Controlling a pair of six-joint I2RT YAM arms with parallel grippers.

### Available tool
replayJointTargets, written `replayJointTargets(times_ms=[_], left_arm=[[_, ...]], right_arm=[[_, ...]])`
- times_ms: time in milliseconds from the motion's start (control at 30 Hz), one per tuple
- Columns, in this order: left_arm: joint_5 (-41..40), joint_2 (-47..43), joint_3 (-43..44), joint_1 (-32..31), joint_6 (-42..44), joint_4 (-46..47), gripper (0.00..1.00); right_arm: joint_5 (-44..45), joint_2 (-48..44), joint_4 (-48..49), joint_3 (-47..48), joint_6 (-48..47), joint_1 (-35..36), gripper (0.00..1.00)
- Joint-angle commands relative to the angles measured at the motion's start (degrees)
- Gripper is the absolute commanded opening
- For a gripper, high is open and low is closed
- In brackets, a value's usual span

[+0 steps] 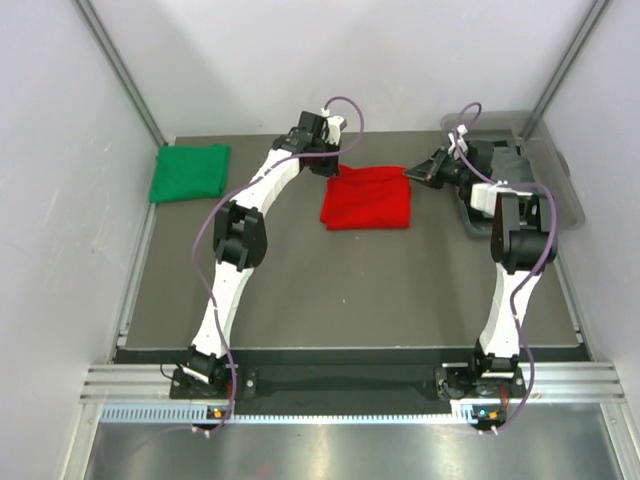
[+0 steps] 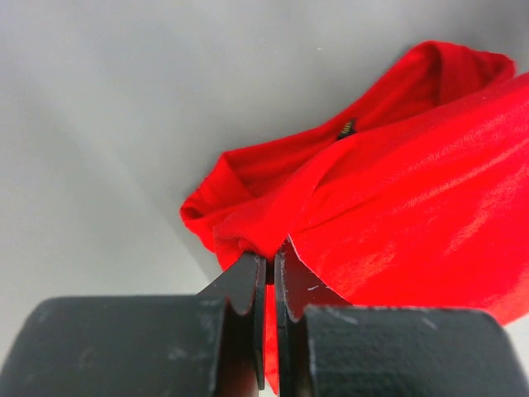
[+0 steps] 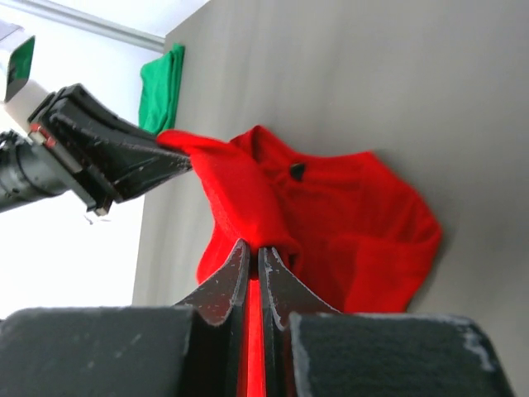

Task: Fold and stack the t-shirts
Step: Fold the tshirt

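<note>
Grey counter (image 1: 350, 300) carries the red t-shirt (image 1: 367, 197) near its far middle, with our left pincer (image 2: 270, 263) and right pincer (image 3: 254, 252) each clamped on a far corner. We judge a fold is in hand, so next both should open and let go of that edge.

The red t-shirt (image 1: 366, 197) is soft cloth with a faint sheen, the table (image 1: 350, 290) matt and smooth.

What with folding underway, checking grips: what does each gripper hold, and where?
Both pinch the red t-shirt: left gripper at its far-left corner, right gripper at its far-right corner.
</note>
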Motion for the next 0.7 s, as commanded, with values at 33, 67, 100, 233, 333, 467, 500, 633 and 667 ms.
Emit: replayJointTargets(times_ms=[33, 67, 100, 233, 333, 467, 500, 633, 667], left_arm=[[-4.75, 0.91, 2.84, 0.92, 0.30, 2.77, 0.00], [-5.45, 1.00, 2.93, 0.92, 0.30, 2.86, 0.00], [-5.98, 1.00, 3.02, 0.84, 0.21, 2.94, 0.00], [-10.28, 0.65, 4.59, 0.75, 0.04, 3.03, 0.46], [-14.51, -1.97, 5.83, 0.40, 0.56, 2.33, 0.65], [-15.04, -6.81, 2.68, 0.39, 1.09, 0.75, 0.77], [-14.43, -8.13, 0.66, 0.31, 0.92, 0.49, 0.78], [-4.18, -16.47, -14.78, 1.88, -2.58, 0.83, 0.87], [-1.79, -17.45, -16.74, 2.41, -3.64, 0.92, 0.88]], right_arm=[[0.10, 3.55, 4.12, 5.94, 1.31, -1.21, 0.00], [0.10, 3.99, 4.29, 6.38, 2.01, -1.21, 0.00], [0.10, 4.61, 4.64, 6.73, 2.28, -1.12, 0.05], [-1.74, 3.39, 9.98, 5.51, 3.15, -1.47, 0.29], [-3.50, -1.00, 15.70, 3.14, 5.96, -2.44, 0.38], [-6.22, -6.98, 16.86, 0.68, 7.90, -2.44, 0.39], [-6.75, -9.34, 16.86, -1.24, 7.90, -2.18, 0.39], [-10.17, -13.75, 11.19, -6.00, 5.89, 0.37, 0.38], [-11.05, -14.45, 8.45, -6.53, 2.23, 1.68, 0.38]])
